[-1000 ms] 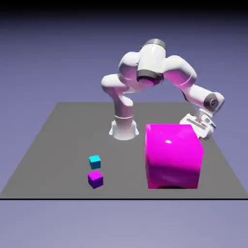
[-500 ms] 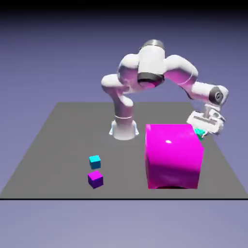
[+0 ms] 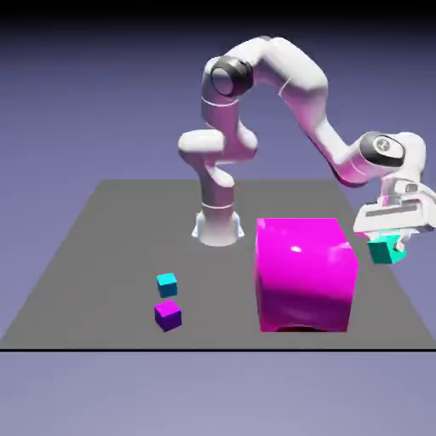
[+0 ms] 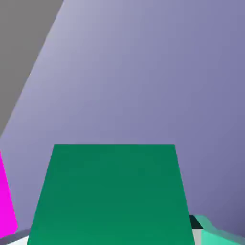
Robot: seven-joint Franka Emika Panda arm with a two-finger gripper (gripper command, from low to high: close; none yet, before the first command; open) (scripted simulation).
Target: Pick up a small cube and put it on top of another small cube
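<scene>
My gripper (image 3: 388,243) is shut on the small teal-green cube (image 3: 386,251) and holds it in the air off the exterior view's right side of the big magenta cube (image 3: 305,272), near the table's right edge. In the hand view that small cube (image 4: 112,196) fills the lower middle and hides the fingertips. Two other small cubes rest on the table at the front left: a cyan-blue cube (image 3: 167,283) and, just in front of it, a purple cube (image 3: 168,314).
The big magenta cube stands between the held cube and the two small cubes at the left. The robot's base (image 3: 216,223) rises near the grey table's (image 3: 102,247) middle. A magenta sliver (image 4: 5,206) shows at the hand view's left edge.
The gripper shut on the teal-green cube behind the magenta cube's right side. The arm then rose and swung to the exterior view's right, lifting the cube into plain sight.
</scene>
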